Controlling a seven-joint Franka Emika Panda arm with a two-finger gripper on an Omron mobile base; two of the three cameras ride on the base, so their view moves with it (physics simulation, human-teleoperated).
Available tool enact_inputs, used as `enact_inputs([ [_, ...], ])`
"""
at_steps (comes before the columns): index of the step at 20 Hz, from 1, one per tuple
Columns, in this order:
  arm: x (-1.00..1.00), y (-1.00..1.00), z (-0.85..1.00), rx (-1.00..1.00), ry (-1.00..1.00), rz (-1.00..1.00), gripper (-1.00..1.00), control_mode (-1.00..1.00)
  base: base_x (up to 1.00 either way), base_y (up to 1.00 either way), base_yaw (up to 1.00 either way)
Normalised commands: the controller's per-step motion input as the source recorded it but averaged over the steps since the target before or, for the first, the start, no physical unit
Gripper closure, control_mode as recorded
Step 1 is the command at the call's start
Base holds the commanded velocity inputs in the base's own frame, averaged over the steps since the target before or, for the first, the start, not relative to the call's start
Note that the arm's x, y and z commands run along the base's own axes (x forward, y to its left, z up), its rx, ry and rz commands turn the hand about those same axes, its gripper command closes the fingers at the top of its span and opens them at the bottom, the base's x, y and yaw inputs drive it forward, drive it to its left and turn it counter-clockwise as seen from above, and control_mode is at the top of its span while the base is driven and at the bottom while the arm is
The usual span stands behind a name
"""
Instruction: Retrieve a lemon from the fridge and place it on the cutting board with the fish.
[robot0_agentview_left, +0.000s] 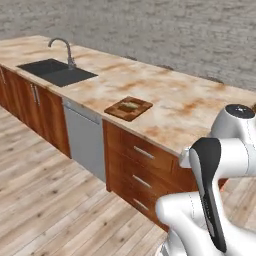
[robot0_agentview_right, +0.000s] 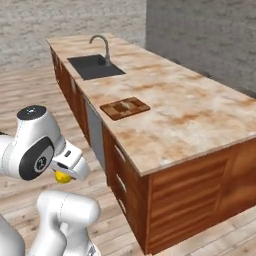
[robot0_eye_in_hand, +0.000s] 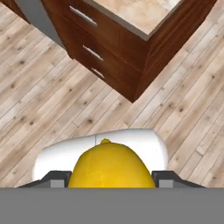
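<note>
Jaws are clamping the lemon (robot0_eye_in_hand: 111, 166) from both sides; in the hand view the fruit is sitting between the two dark finger tips, stem nub pointing away from the camera. Gripper (robot0_eye_in_hand: 111, 183) is pointing down at the plank floor (robot0_eye_in_hand: 39, 109), with the corner of the cabinet drawers (robot0_eye_in_hand: 94, 52) showing above. In the right base view the lemon (robot0_agentview_right: 62, 176) is peeking out yellow under the wrist, low beside the robot body and well apart from the counter.

Outward: the cutting board (robot0_agentview_right: 124, 108) is lying on the marbled countertop (robot0_agentview_right: 190, 115) near its front edge, between the sink (robot0_agentview_right: 95, 66) and the counter's near end. The fish (robot0_agentview_left: 131, 106) is lying on the board (robot0_agentview_left: 128, 108) as a small pale-green streak; detail is too small to say more.

Judgement on progress: retrieval is looking done, since the fruit is in the grasp away from any fridge. Remaining: raising the arm to counter height, reaching to the board, setting the lemon down beside the fish, releasing.
</note>
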Motion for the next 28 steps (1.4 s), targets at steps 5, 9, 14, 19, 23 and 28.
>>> enact_inputs([
  [5,0.0,0.0,0.0,0.0,0.0,0.0,1.0,1.0,0.19,0.75,-0.64],
  [9,0.0,0.0,0.0,0.0,0.0,0.0,1.0,1.0,0.18,1.0,-0.52],
  [14,0.0,0.0,0.0,0.0,0.0,0.0,1.0,1.0,0.12,1.0,-0.47],
  [19,0.0,0.0,0.0,0.0,0.0,0.0,1.0,1.0,0.21,1.0,-0.48],
  [23,0.0,0.0,0.0,0.0,0.0,0.0,1.0,1.0,0.27,1.0,-0.46],
  [28,0.0,0.0,0.0,0.0,0.0,0.0,1.0,1.0,0.34,0.94,-0.41],
])
